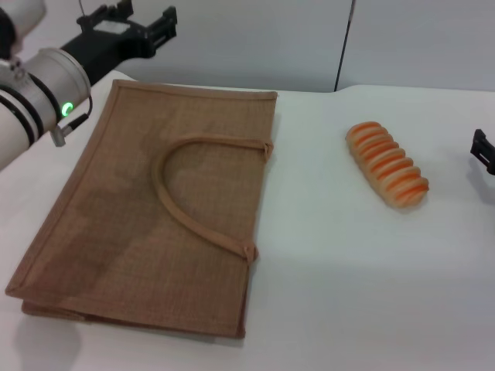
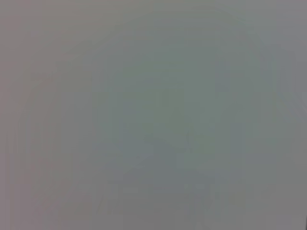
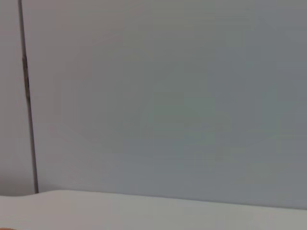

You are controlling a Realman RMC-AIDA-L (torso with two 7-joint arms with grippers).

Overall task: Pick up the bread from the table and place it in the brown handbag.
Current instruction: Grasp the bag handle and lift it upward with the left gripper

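One brown handbag (image 1: 155, 209) lies flat at nine o'clock on the white surface (image 1: 348, 270); one bread (image 1: 387, 164) at two o'clock. Left tool (image 1: 131, 27) at eleven o'clock and right tool (image 1: 483, 151) at three o'clock: the left is open, cannot tell the right's spread.

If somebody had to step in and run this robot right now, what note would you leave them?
Left claw: raised past the far left corner of the brown handbag, holding nothing; open.
Right claw: only a sliver shows at the right edge of the head view, near the bread; its state is unclear.
Bread: lying on the table, to the right of the bag, untouched.
Bag: lying flat, handle on top.
Done: nothing yet.
Left: grasp the bread, put it into the bag.
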